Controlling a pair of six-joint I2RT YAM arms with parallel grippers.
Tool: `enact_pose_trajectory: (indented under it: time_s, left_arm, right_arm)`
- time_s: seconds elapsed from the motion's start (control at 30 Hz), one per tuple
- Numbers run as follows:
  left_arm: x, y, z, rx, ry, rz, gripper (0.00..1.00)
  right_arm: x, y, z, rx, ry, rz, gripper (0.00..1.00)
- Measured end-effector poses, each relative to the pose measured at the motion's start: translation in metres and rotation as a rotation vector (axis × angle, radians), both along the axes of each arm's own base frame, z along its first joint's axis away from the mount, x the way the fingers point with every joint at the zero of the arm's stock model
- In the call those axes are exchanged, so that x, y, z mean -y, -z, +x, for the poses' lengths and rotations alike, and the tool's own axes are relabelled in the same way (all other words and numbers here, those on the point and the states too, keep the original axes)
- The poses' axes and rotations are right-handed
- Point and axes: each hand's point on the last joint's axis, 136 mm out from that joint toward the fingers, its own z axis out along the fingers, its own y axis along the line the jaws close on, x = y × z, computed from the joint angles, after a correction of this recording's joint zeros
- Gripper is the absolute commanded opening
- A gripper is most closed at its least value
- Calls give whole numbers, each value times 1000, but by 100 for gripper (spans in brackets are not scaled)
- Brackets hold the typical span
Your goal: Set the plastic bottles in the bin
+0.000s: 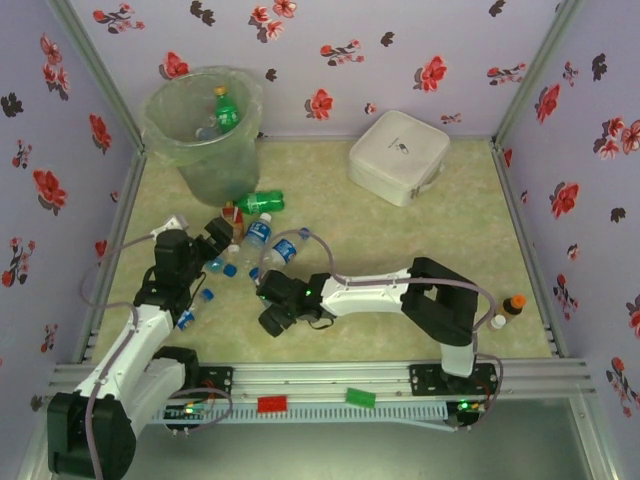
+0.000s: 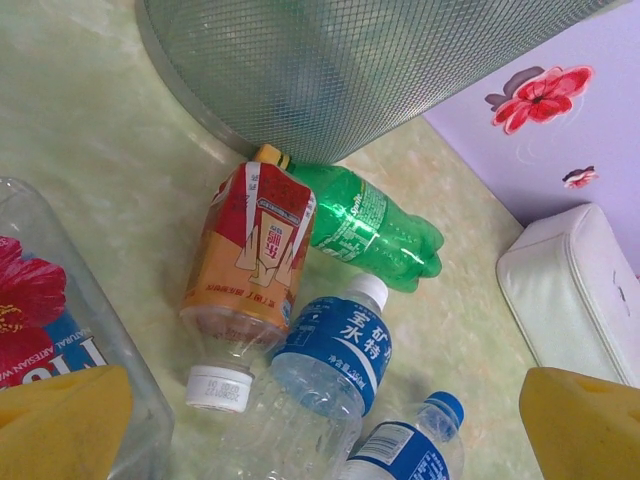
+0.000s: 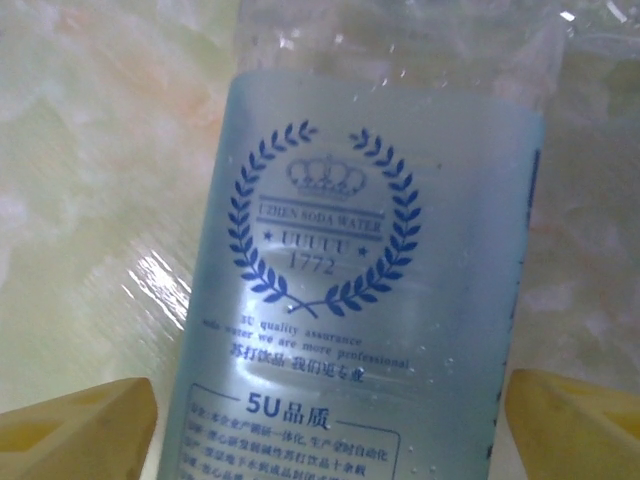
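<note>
The bin stands at the far left with a green bottle inside it, and its mesh wall rises close ahead in the left wrist view. My left gripper is open above a clear blue-labelled bottle. Beyond that lie an orange-red bottle and a green bottle. A large clear bottle lies below the left finger. My right gripper is open, low over the table, straddling a pale-blue labelled bottle. My left gripper and my right gripper flank the bottle pile.
A white square lidded box sits at the back right and also appears at the right edge of the left wrist view. A small bottle with an orange cap stands by the right wall. Flowered walls enclose the table on three sides.
</note>
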Motion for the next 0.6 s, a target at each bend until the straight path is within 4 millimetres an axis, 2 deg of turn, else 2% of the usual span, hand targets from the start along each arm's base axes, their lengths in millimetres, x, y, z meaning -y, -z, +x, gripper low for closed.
enact_pose_trajectory:
  time_s: [0.07,0.23,0.3,0.47,0.6]
  left_arm:
    - [0,0,0,0,-3,-6,100]
    - [0,-3,0,7,-6,-13,100]
    - [0,-3,0,8,-6,-13,100]
    - [1,-3,0,8,-3,-19,100]
    - [11,-12,0,23,32,-33,100]
  right_arm:
    - [2,3,1,6,-4,-18,77]
    - [5,6,0,9,-20,-39,53]
    - [4,6,0,12,-25,-35,48]
    - [8,0,1,25,-27,-10,43]
    - [19,-21,5,36,-12,53,43]
